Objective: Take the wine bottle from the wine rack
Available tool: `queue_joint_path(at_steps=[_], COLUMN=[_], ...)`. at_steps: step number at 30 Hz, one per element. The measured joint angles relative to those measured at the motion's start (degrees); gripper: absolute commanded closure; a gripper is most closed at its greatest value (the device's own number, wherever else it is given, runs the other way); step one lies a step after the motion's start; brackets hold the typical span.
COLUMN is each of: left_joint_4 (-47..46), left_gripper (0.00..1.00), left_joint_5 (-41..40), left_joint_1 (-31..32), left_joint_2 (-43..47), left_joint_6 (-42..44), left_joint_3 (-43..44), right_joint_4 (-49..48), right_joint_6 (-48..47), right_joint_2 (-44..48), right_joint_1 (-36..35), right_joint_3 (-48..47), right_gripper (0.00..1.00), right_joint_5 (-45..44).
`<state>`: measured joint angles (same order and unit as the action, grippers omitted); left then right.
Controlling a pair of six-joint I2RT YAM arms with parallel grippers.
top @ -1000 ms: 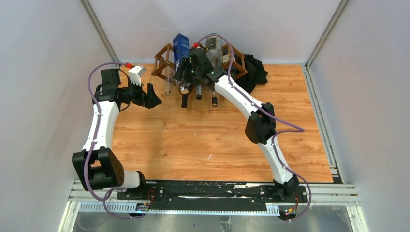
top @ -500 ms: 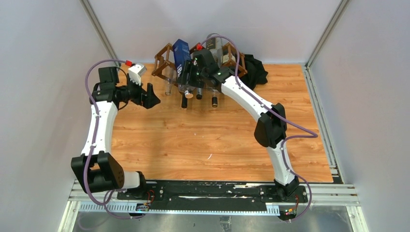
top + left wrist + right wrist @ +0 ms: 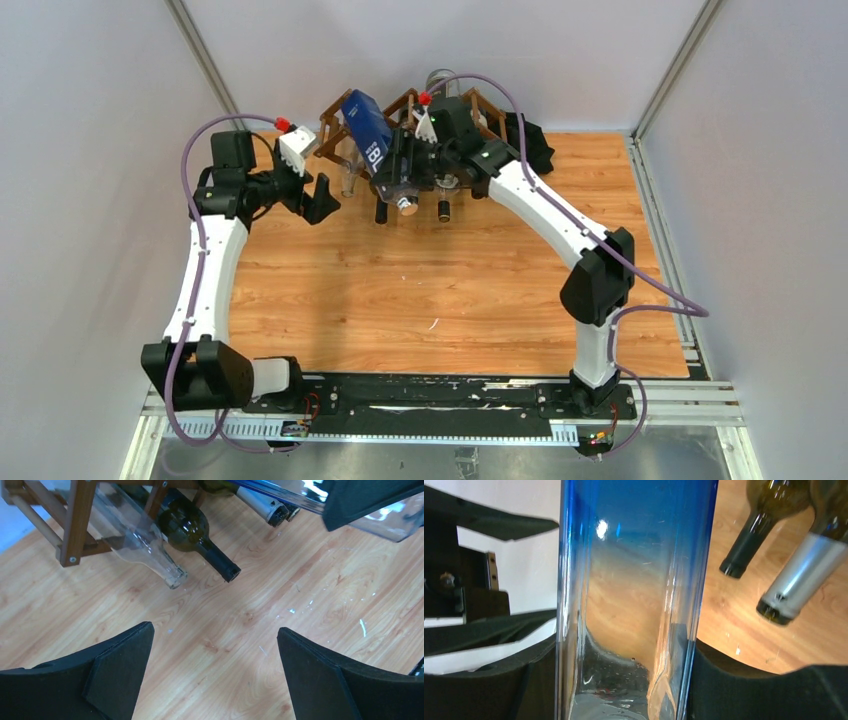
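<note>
While my left gripper (image 3: 320, 197) hangs over the far left part of the table (image 3: 430, 290), its two black fingers are spread wide with nothing between them, only bare wood below. Just to its right, along the far edge, stands the wine rack (image 3: 77, 522), a dark brown lattice of diamond cells. A clear bottle (image 3: 145, 555) pokes out of the rack's left end, neck sloping down toward the tabletop. A dark green bottle (image 3: 190, 527) lies beside it on the right, its black mouth pointing at the near edge.

Next comes the blue wine bottle (image 3: 365, 125). It is tilted, with its square blue base up over the rack toward the far left and its corked neck aimed at the near edge. My right gripper (image 3: 626, 675) pinches it across the clear lower body, one pad on each side, jaws partway apart with the glass filling the gap. From the top view I cannot tell whether the base is free of its cell or just above it.

Right of that grip, a dark bottle with a silver foil neck (image 3: 804, 570) juts from the rack beside another dark neck. Past the rack's right end, a black cloth (image 3: 530, 140) is bunched at the far edge.
</note>
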<state>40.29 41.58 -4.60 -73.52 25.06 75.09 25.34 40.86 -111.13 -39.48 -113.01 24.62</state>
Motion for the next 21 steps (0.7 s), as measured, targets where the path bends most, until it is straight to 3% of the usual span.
queue_joint_path(at_steps=[5,11,21], left_joint_4=[0.17,-0.07,-3.13], left_gripper=[0.0,0.0,0.0], left_joint_5=[0.02,-0.55,-4.5], left_joint_1=[1.84,4.61,10.93], left_joint_2=[4.52,9.14,17.77], left_joint_6=[6.1,19.52,37.0], left_joint_3=[-1.14,-5.38,-11.76], right_joint_4=[4.0,9.35,14.21], right_joint_6=[-2.89,-6.97,-11.13], right_joint_2=[6.23,14.64,19.1], right_joint_1=[0.87,1.09,0.83], right_joint_3=[5.11,12.52,18.75], right_gripper=[1.0,1.0,1.0], right_joint_5=[4.31,7.15,11.1])
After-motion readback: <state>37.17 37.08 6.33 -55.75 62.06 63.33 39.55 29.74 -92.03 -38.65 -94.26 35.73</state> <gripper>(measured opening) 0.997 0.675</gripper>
